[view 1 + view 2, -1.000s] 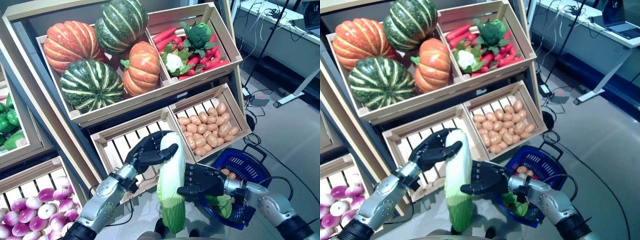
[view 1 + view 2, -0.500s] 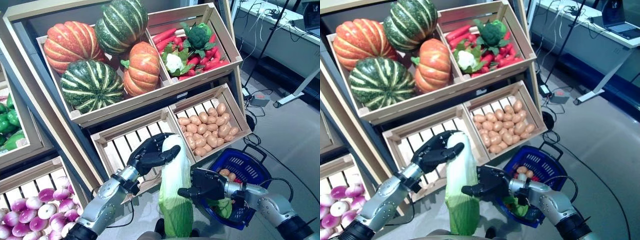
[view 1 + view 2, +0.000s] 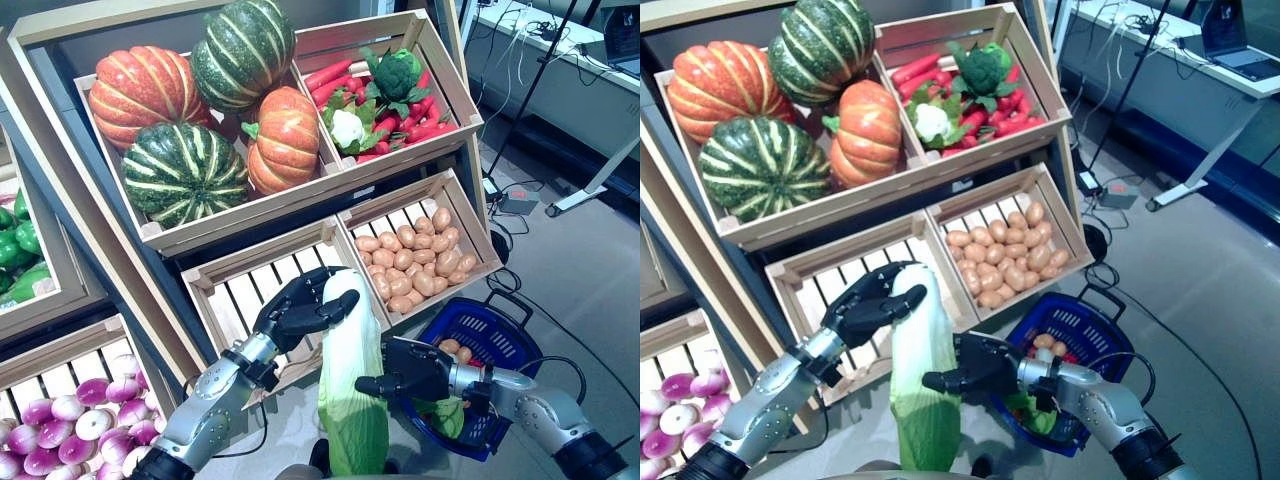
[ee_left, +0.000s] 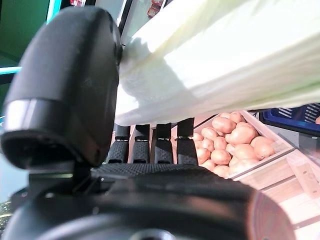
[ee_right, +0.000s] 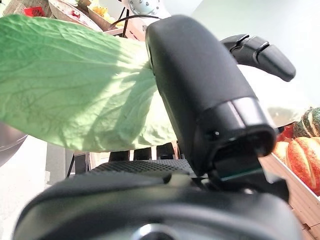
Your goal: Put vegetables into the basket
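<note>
A long napa cabbage (image 3: pixel 349 385) is gripped upright between both hands, in front of the wooden produce rack.

The white upper end of the cabbage is clasped by the left hand (image 3: pixel 297 309), whose fingers and thumb are curled round it. Lower down, at the green leafy part, it is clasped from the other side by the right hand (image 3: pixel 412 369). Just behind the right hand, on the floor, the blue basket (image 3: pixel 500 340) is seen, with a few potatoes inside. A crate of potatoes (image 3: pixel 413 258) sits above the right hand; an empty slatted crate (image 3: pixel 243 294) lies behind the left hand.
</note>
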Available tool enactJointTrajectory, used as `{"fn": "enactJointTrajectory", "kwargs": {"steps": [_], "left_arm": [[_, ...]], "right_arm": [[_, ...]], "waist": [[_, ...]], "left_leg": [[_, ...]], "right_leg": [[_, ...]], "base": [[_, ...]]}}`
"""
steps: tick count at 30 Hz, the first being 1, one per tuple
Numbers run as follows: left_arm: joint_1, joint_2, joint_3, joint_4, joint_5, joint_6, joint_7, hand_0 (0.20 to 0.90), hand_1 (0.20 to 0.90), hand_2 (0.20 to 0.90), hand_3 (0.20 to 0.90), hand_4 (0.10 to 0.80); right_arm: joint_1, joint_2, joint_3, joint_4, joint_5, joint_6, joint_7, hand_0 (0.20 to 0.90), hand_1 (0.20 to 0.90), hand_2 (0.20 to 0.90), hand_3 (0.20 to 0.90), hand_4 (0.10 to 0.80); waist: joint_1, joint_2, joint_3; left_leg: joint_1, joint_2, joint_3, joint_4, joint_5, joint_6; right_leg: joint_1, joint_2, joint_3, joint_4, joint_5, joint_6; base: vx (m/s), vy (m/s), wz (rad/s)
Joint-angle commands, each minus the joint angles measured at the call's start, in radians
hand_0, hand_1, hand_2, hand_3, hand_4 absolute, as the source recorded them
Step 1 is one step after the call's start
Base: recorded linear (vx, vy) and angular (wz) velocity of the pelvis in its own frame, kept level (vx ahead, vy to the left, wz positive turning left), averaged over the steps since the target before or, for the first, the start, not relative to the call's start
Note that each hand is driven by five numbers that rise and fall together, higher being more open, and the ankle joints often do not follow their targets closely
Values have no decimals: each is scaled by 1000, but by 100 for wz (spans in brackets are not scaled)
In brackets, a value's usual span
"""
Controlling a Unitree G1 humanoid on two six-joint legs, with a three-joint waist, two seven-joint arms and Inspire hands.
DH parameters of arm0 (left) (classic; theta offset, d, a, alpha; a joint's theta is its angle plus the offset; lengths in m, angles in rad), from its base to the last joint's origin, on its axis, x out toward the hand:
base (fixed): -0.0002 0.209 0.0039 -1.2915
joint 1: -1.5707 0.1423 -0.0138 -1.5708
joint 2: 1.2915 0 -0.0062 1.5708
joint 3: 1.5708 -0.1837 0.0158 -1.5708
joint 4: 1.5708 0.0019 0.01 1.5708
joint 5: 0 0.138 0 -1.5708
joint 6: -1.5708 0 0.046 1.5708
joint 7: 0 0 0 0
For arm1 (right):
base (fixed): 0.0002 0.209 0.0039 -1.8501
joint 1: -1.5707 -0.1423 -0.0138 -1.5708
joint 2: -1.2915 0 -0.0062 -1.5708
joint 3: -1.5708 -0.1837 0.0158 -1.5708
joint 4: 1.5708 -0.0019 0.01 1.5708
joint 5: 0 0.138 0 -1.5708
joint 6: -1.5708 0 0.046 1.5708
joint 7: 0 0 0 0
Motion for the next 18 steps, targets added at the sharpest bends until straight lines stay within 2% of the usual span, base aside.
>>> {"fn": "enactJointTrajectory", "kwargs": {"steps": [1, 10, 14, 18], "left_arm": [[-101, -16, 60, -69, -45, -137, -36, 900, 900, 900, 900, 800], [-75, -25, 99, -61, -60, -117, -45, 900, 900, 900, 900, 800], [-59, -25, 136, -62, -68, -110, -65, 900, 900, 900, 900, 800], [-25, -44, 199, -68, -62, -88, -100, 900, 900, 900, 900, 800]], "right_arm": [[30, 30, 54, -92, 114, -41, 108, 300, 300, 300, 300, 400], [58, 55, -41, -97, 214, -129, 4, 300, 300, 300, 300, 400], [75, 68, -111, -91, 253, -210, -79, 300, 300, 300, 300, 400], [114, 124, -221, -65, 323, -306, -148, 300, 300, 300, 300, 400]], "waist": [[-7, -46, -95], [-17, -44, -94], [-24, -42, -93], [-36, -41, -84]], "left_leg": [[0, -25, 7, 0, -38, 20], [0, -22, 11, 0, -41, 22], [1, -21, 17, 0, -43, 23], [8, -16, 33, 0, -50, 26]], "right_leg": [[-39, -97, 55, -3, 108, 66], [-41, -93, 63, -3, 107, 66], [-42, -90, 67, -3, 106, 64], [-45, -85, 80, -3, 104, 61]], "base": [[0, 0, 0], [1, -3, -1], [4, -9, -3], [0, -6, -1]]}}
